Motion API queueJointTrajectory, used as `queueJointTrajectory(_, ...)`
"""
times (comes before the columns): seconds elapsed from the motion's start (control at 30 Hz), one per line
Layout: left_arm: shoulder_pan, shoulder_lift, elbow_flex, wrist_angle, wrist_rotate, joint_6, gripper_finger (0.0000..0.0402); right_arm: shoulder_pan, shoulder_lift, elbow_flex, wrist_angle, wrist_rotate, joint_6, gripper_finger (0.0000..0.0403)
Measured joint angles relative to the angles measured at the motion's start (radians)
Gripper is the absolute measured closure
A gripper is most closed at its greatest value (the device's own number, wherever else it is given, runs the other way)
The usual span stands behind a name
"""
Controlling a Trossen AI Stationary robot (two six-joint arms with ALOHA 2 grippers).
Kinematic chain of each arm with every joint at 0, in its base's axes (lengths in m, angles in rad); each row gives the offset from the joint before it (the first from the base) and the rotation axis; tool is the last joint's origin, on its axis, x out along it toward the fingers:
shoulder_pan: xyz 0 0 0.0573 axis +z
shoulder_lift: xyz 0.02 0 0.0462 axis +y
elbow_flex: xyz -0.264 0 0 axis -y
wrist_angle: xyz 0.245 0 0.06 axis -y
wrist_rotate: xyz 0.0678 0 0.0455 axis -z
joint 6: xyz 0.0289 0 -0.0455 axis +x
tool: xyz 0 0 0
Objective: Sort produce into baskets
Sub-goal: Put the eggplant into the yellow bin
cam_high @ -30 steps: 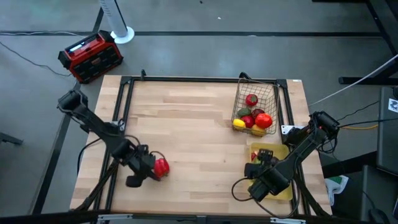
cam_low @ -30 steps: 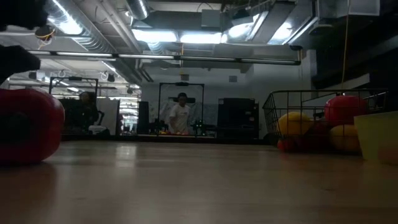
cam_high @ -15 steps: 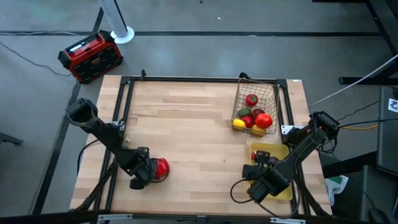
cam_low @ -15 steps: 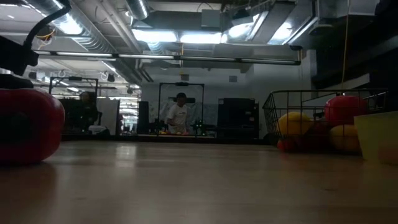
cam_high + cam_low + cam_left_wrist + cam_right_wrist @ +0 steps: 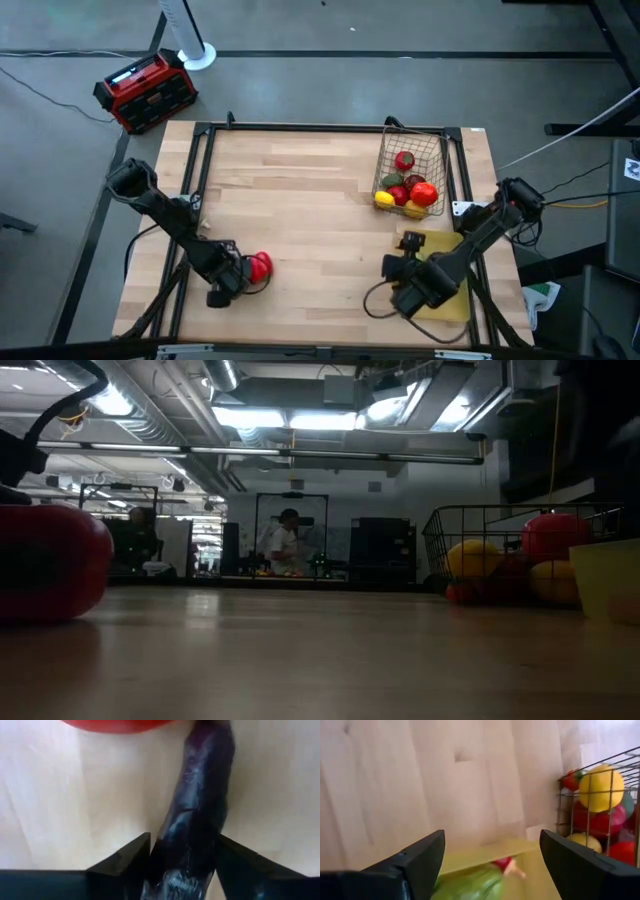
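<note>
- Wooden desk: wire basket at far right edge holds produce; yellow tray at near right corner.
- Left gripper, near left corner, is closing on purple eggplant beside red pepper.
- Right gripper hangs spread and empty over tray's inner edge.
- Step judged: pick; lift and carry to a basket needed next.

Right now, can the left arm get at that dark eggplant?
Probably yes. In the left wrist view the eggplant lies between the left gripper's two fingers on the bare table. A red piece sits just past it but does not block it.
</note>
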Motion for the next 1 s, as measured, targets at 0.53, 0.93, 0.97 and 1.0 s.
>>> queueJointTrajectory(0.53,0.005,0.0,0.279,-0.219,0.009,-0.049,0.0229,-0.171,0.0,0.0,0.289,0.001,-0.464,0.0082)
queueJointTrajectory(0.93,0.154,0.0,0.411,-0.174,-0.234,-0.045,0.0229,-0.263,0.0,0.0,0.549,0.001,-0.677,0.0081)
queueJointTrajectory(0.97,0.172,0.0,0.411,-0.162,-0.247,-0.044,0.0228,-0.271,0.0,0.0,0.574,0.001,-0.68,0.0081)
queueJointTrajectory(1.0,0.19,0.0,0.411,-0.152,-0.254,-0.045,0.0227,-0.278,0.0,0.0,0.599,0.001,-0.681,0.0081)
